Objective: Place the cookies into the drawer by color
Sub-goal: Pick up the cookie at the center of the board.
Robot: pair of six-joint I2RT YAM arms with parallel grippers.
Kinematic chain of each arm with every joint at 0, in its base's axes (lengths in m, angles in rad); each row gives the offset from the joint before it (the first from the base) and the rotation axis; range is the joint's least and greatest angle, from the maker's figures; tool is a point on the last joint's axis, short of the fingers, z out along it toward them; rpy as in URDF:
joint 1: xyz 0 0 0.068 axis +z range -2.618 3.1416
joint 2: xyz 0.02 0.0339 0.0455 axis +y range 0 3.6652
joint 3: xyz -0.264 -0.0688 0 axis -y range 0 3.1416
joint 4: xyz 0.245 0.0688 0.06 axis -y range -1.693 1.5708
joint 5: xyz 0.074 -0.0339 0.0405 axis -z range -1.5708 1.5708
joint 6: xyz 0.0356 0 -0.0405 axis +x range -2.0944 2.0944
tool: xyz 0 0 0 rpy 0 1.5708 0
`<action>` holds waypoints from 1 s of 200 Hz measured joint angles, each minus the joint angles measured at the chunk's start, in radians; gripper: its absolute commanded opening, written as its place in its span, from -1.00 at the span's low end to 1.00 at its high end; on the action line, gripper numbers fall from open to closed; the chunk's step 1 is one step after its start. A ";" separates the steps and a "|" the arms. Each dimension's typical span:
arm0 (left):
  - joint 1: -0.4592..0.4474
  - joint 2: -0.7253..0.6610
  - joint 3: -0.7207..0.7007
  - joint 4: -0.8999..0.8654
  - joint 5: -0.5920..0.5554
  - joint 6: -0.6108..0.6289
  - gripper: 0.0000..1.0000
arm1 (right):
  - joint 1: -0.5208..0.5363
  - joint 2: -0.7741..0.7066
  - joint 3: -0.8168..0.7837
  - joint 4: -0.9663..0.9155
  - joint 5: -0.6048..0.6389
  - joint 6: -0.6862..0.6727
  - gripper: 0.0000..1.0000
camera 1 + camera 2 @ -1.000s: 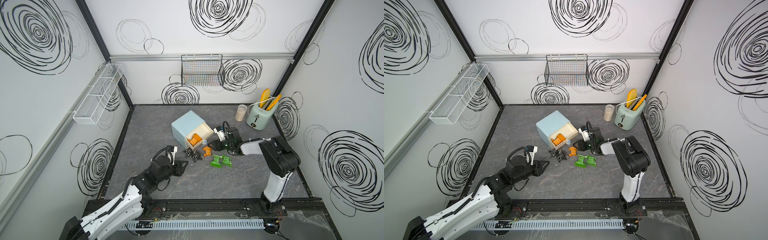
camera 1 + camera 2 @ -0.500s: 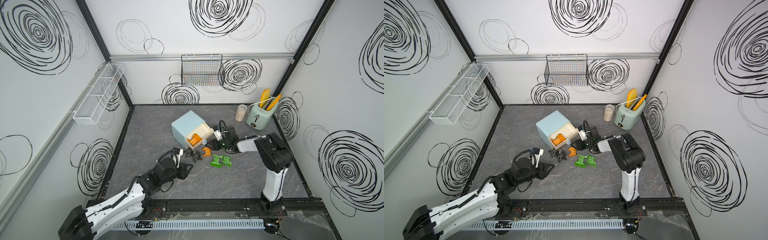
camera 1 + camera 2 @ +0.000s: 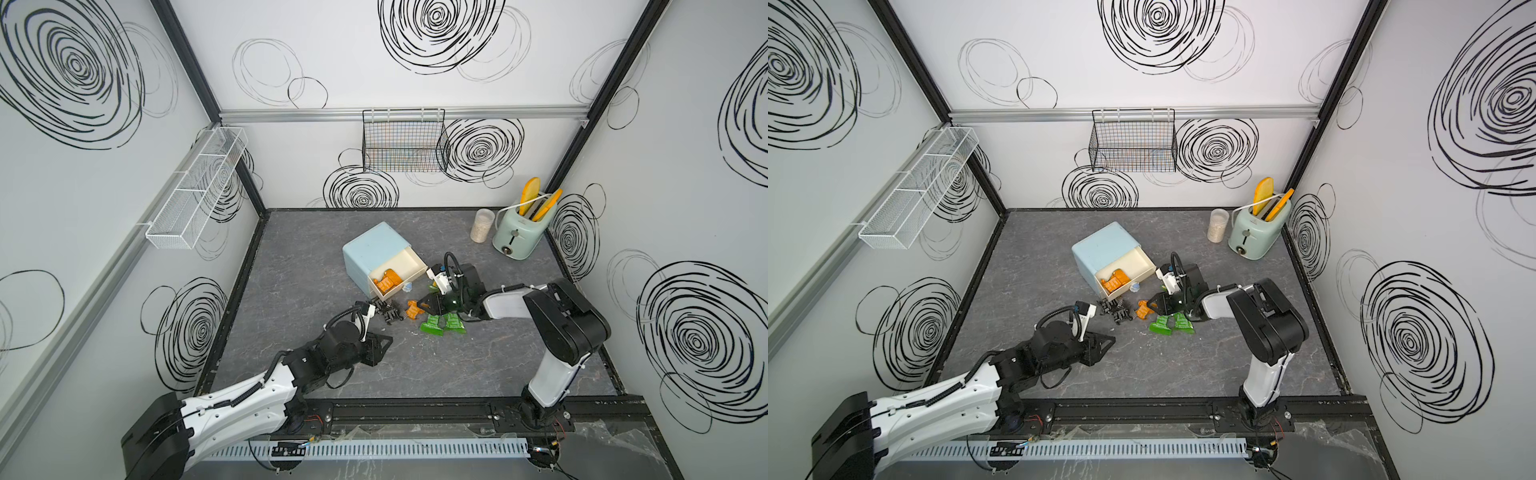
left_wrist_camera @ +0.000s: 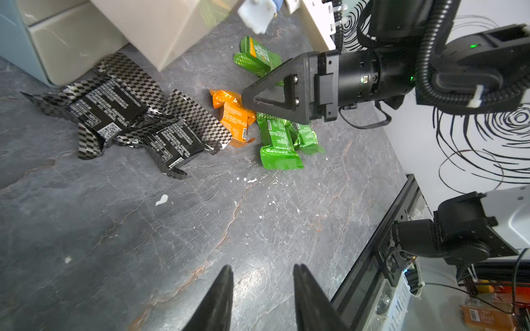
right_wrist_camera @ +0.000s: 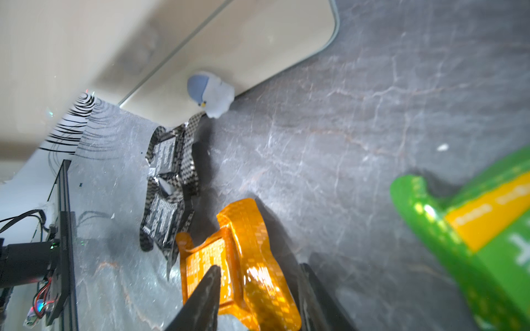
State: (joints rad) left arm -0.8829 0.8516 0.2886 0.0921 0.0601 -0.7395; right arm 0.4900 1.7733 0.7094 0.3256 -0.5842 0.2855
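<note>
1. Over the last second, the left arm has sunk lower and stretched further out over the table (image 3: pixel 457 374). This has carried the left gripper (image 3: pixel 384 345) slightly toward the front and the robot's right. The right gripper (image 3: pixel 422 301) has eased closer onto the loose orange packet (image 3: pixel 413 311).
2. The loose orange packet has shifted slightly toward the front; the other packets and the top drawer (image 3: pixel 409 266) lie almost where they did. The drawer is pulled out of the pale-blue cabinet (image 3: pixel 372 251) with orange packets (image 3: pixel 386 283) inside.
3. On the table, the black packets (image 3: pixel 390 312) sit just in front of the drawer. The green packets (image 3: pixel 440 326) lie beside the loose orange one.
4. The left arm reaches low from the front rail (image 3: pixel 415 409), and its gripper points at the packets from well apart. In the left wrist view its jaws are spread, with only bare table between them.
5. The right arm bends at a raised elbow, and its forearm runs low toward the cabinet. In the right wrist view its jaws stand either side of the orange packet (image 5: pixel 238 258). We cannot tell whether they press it.
</note>
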 measured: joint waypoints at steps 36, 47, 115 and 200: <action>-0.013 0.023 0.000 0.022 -0.014 -0.002 -0.19 | 0.014 -0.017 -0.035 0.012 -0.020 0.021 -0.27; -0.014 0.031 0.000 0.024 -0.020 -0.002 -0.19 | 0.023 -0.026 -0.047 0.013 -0.022 0.026 -0.29; -0.017 0.119 0.000 0.081 -0.037 -0.001 -0.23 | 0.046 -0.042 -0.081 0.019 -0.047 0.064 -0.49; -0.034 0.257 0.000 0.202 -0.110 0.009 -0.27 | 0.048 -0.023 -0.082 0.050 -0.089 0.110 -1.00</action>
State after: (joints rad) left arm -0.9165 1.1084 0.2882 0.2939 -0.0502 -0.7303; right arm 0.5381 1.7504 0.6273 0.3759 -0.6735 0.3958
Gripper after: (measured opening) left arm 0.363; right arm 0.055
